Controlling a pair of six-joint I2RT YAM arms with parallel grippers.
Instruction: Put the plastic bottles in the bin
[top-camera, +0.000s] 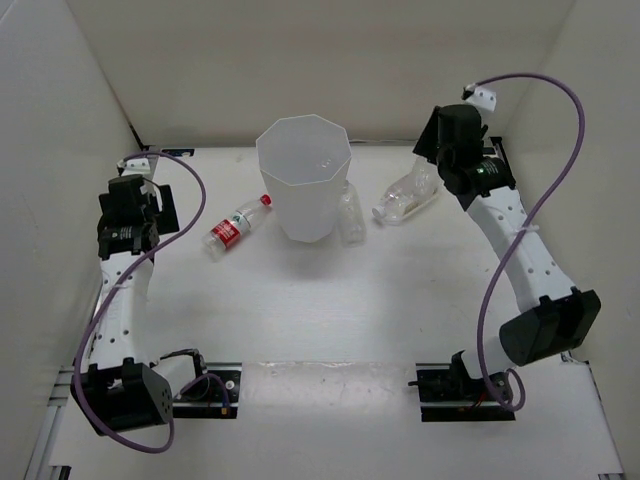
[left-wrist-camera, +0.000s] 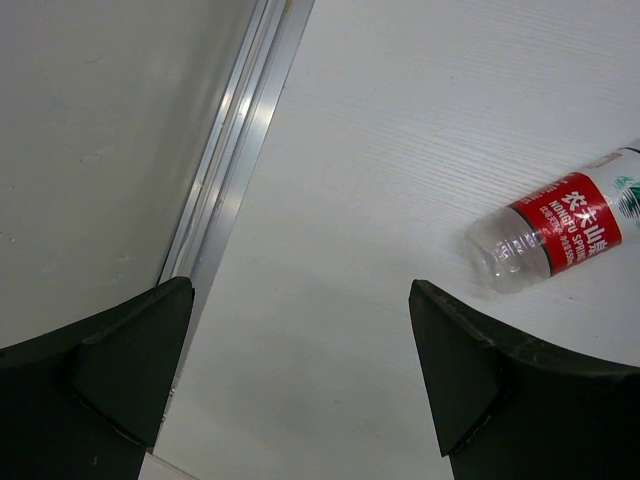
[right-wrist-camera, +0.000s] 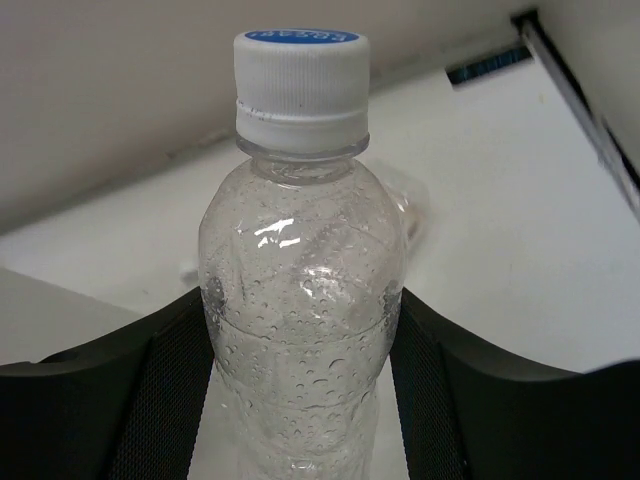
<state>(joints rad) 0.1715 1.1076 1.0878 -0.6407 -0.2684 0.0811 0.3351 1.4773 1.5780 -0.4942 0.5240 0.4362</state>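
Observation:
The white faceted bin (top-camera: 302, 180) stands at the back middle. A red-labelled bottle (top-camera: 238, 226) lies left of it and also shows in the left wrist view (left-wrist-camera: 560, 232). A plain clear bottle (top-camera: 350, 215) lies against the bin's right side. My right gripper (top-camera: 432, 172) is shut on the larger white-capped bottle (top-camera: 405, 198), fingers pressed on both sides of its body (right-wrist-camera: 300, 300). My left gripper (top-camera: 160, 212) is open and empty (left-wrist-camera: 301, 300) above the table, left of the red-labelled bottle. The bottle in my right gripper has a blue label on its cap.
White enclosure walls close in the left, back and right. An aluminium rail (left-wrist-camera: 235, 150) runs along the foot of the left wall, close to my left gripper. A black bracket (right-wrist-camera: 490, 62) sits at the back wall.

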